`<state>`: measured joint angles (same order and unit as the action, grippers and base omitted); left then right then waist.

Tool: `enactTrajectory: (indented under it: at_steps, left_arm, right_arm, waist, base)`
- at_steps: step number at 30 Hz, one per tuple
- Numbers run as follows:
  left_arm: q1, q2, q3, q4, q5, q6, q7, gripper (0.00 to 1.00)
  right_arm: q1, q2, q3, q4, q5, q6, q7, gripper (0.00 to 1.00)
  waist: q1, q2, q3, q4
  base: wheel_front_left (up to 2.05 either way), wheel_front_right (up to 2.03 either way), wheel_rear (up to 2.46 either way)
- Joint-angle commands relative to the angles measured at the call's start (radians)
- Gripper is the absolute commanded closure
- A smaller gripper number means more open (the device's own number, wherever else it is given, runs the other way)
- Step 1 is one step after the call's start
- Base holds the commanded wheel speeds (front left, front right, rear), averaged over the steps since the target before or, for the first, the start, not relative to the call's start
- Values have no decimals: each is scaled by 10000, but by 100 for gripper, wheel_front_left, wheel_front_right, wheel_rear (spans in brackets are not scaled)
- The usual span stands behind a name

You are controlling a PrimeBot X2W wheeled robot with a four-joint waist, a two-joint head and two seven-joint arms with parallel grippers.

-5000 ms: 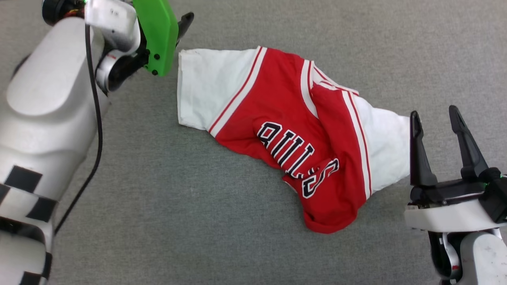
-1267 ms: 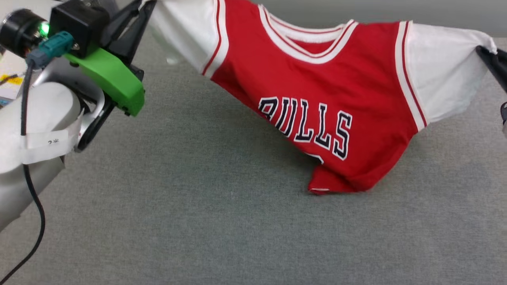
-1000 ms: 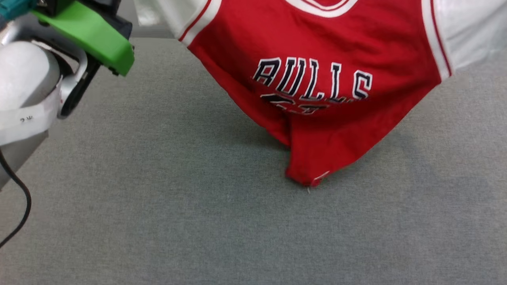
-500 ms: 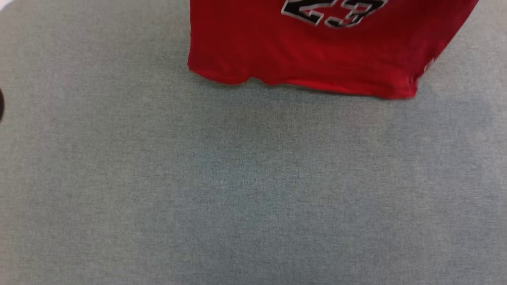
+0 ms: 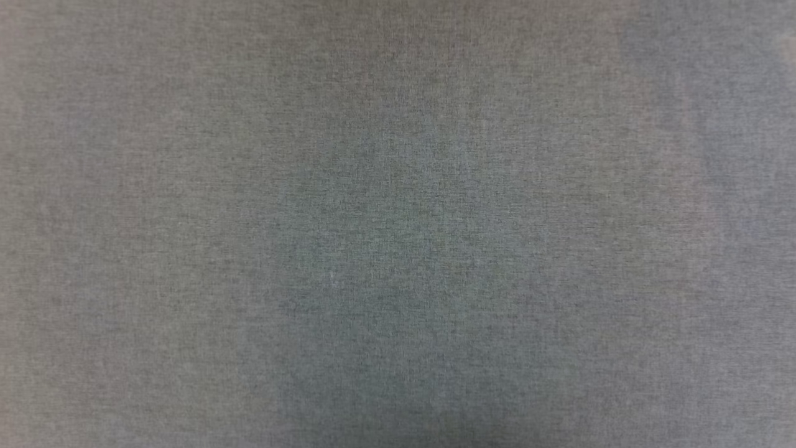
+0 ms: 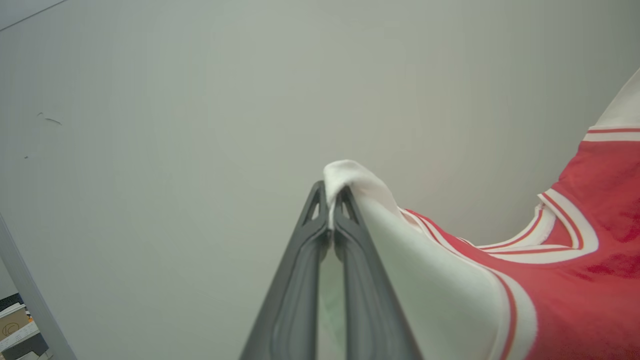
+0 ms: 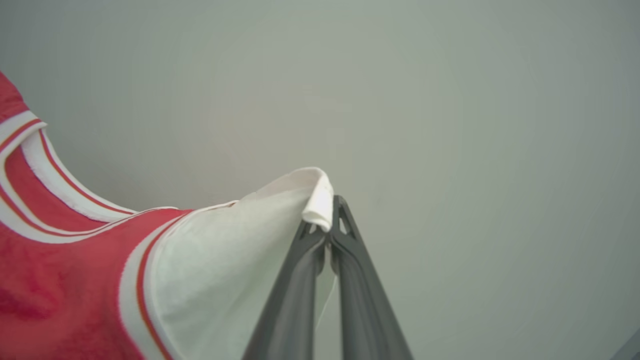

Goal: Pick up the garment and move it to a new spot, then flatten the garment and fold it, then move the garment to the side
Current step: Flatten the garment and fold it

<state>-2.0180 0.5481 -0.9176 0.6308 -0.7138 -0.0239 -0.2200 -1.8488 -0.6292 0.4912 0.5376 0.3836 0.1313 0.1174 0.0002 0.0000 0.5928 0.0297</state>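
**Left gripper** [image 6: 330, 202]: the jaws are closed tight, and the fingertips pinch a fold of the garment [image 6: 560, 295] at the hem of a white sleeve [image 6: 430, 280]. A small tuft of white cloth stands proud just above the tips. From the pinch the sleeve falls away along the outer face of the finger on the right of the left wrist view. It then meets the red-and-white striped trim and the red body, which spreads further to that side. The striped neckline [image 6: 570, 240] curves beyond the sleeve, well apart from the fingertips.

**Right gripper** [image 7: 326, 220]: the jaws are likewise closed, with the other white sleeve [image 7: 225, 280] clamped between the tips. Its hem folds over the tip of the finger on the left of the right wrist view. The cloth hangs away to that side: white first, then striped trim, then red body.

**Garment:** it is held at both sleeves. Whether its lower edge touches anything cannot be told.

**Surroundings:** a plain pale wall [image 6: 200, 100] stands beyond the fingertips. The head view shows a grey woven surface [image 5: 398, 224], slightly darker toward the middle.
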Motion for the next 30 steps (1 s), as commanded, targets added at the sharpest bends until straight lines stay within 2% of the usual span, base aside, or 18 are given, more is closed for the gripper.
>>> enactTrajectory:
  at_steps: [1, 7, 12, 15, 23, 30]
  left_arm:
    - [-170, -106, 68, 181, 36, -91, -99, 100]
    - [161, -199, 118, 831, 22, -293, -315, 100]
    - [1183, -229, 159, 1017, -37, -446, -400, 100]
    - [2038, -151, 486, 683, -69, -365, -411, 100]
    - [5773, 342, 1503, -1006, -17, -159, -415, 100]
    - [9621, 640, 2071, -2505, -106, 337, -416, 100]
  right_arm:
    - [-254, 121, 127, 303, 16, -6, -146, 100]
    - [-443, 458, 779, 1302, 491, -6, -798, 100]
    - [231, 553, 1521, 1652, 1094, -6, -1484, 100]
    - [908, 506, 2035, 1560, 1532, -6, -1866, 100]
    - [3476, -71, 3178, 556, 3099, -6, -2622, 100]
    - [6362, -675, 3571, -599, 4152, -6, -2997, 100]
  waist:
    - [-2, 0, 232, -17]
    - [-2, 0, 526, -8]
    - [-2, 0, 524, -34]
    - [-2, 0, 343, -49]
    - [-2, 0, -812, -37]
    - [-2, 0, -2077, 60]
  base:
    - [0, 0, 0]
    - [0, 0, 0]
    - [0, 0, 0]
    - [0, 0, 0]
    - [0, 0, 0]
    - [0, 0, 0]
